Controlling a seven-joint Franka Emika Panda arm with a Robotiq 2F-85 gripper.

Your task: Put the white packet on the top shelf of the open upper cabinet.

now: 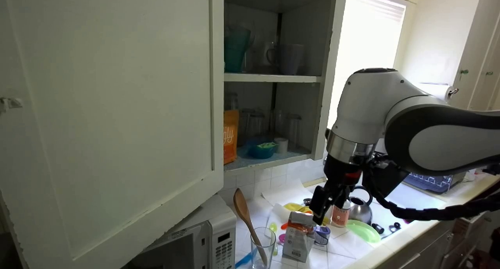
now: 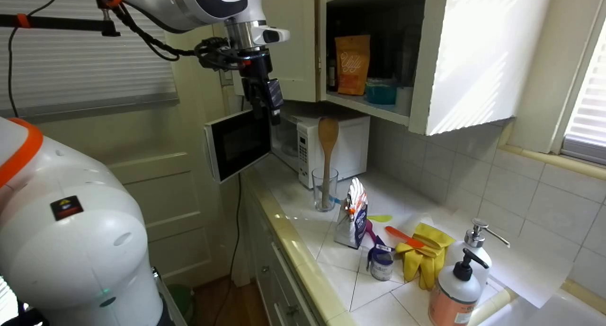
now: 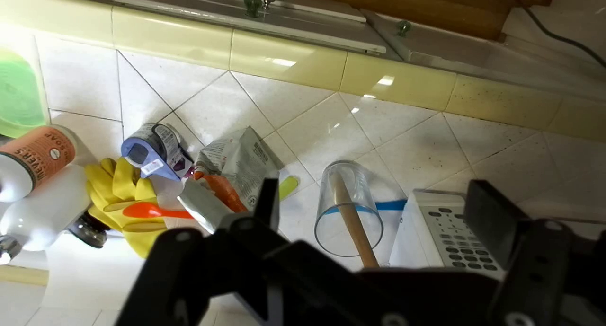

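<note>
Nearest the camera in an exterior view hangs the large flat white door (image 1: 117, 105), swung wide at the left of the open upper cabinet (image 2: 483, 56). Closest in the wrist view is the end effector (image 3: 382, 212), its two fingers spread well apart; it hangs above the tiled table (image 3: 402, 132), away from the white packet (image 1: 299, 243). That packet stands upright on the table, red-orange patch showing; in an exterior view a clear glass (image 1: 269, 237) sits to its left and a small tin (image 1: 322, 237) just to its right. A wooden spoon (image 1: 241, 204) leans in the glass. Farther off in an exterior view stands a microwave (image 2: 352, 146), its door open. At the near right, an orange-labelled pump bottle (image 2: 452, 290) stands before a white bottle (image 2: 478, 257); yellow gloves (image 2: 428, 264) lie to their left, an orange spoon (image 2: 403, 236) across them. Inside the cabinet, the top shelf (image 1: 273, 79) bears a teal vessel (image 1: 234, 50) at the left and a pale cup (image 1: 291, 58) farther right. The lower shelf (image 1: 269, 163) carries an orange pouch (image 1: 230, 140) at the left, then a teal bowl (image 1: 259, 151) and a small white container (image 1: 281, 145).
</note>
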